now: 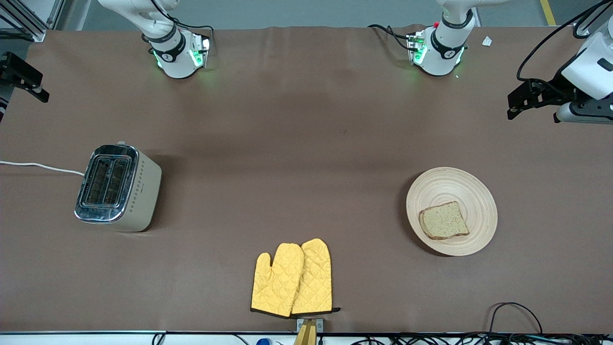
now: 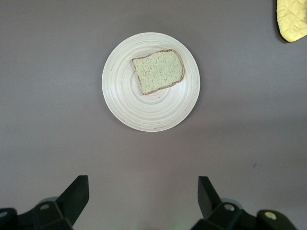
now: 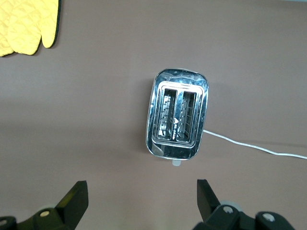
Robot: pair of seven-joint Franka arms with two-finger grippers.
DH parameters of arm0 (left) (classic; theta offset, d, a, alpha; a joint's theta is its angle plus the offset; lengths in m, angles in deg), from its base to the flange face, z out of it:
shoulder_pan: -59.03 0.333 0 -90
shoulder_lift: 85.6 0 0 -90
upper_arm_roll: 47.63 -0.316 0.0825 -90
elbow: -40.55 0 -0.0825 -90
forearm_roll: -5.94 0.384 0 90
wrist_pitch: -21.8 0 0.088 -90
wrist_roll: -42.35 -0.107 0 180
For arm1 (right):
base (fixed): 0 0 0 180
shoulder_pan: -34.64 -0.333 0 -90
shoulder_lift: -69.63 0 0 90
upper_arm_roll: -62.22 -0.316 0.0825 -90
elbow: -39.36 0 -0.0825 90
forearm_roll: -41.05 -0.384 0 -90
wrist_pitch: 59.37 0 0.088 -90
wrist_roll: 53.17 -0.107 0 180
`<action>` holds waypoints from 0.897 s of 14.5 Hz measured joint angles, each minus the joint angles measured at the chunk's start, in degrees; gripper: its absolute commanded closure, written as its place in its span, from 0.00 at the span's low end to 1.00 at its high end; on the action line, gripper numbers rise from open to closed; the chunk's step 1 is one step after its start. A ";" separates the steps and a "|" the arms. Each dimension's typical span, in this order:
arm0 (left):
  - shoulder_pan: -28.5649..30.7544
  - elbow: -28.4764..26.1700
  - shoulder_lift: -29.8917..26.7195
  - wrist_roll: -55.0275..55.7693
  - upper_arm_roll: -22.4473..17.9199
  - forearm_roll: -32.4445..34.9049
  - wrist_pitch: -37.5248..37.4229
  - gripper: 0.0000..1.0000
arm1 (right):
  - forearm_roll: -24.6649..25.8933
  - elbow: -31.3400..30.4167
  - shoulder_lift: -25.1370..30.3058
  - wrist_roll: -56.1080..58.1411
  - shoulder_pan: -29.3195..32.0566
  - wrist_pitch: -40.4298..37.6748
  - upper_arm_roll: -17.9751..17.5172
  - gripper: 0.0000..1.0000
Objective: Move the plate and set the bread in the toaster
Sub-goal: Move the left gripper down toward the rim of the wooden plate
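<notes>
The bread (image 1: 444,220) lies flat on the plate (image 1: 474,187), well apart from the toaster (image 1: 119,189) on the counter (image 1: 297,143). The left tool (image 2: 143,191), released, hovers nearer the plate; the right tool (image 3: 142,194), also released, waits above the toaster.

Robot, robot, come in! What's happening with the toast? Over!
Left gripper, right gripper open, high. Bread on plate. Toaster slots empty. Nothing blocking.
</notes>
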 measured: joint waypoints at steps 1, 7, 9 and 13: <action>0.00 0.00 0.02 0.00 0.00 0.00 -0.01 0.00 | 0.01 0.00 0.00 0.00 0.00 -0.07 0.00 0.00; 0.70 -0.01 0.57 -0.39 -0.87 -0.26 -0.07 0.00 | 1.14 0.00 0.00 -11.17 -0.40 -1.94 -0.07 0.00; 3.09 -0.10 1.77 -1.87 -2.05 -3.43 -0.04 0.00 | 1.21 0.00 0.00 -11.90 -0.96 -1.98 -0.11 0.00; 12.07 -0.61 9.31 -8.06 -2.67 -12.77 2.81 0.00 | 1.34 -0.05 -0.03 -12.17 -1.45 -2.12 -0.13 0.00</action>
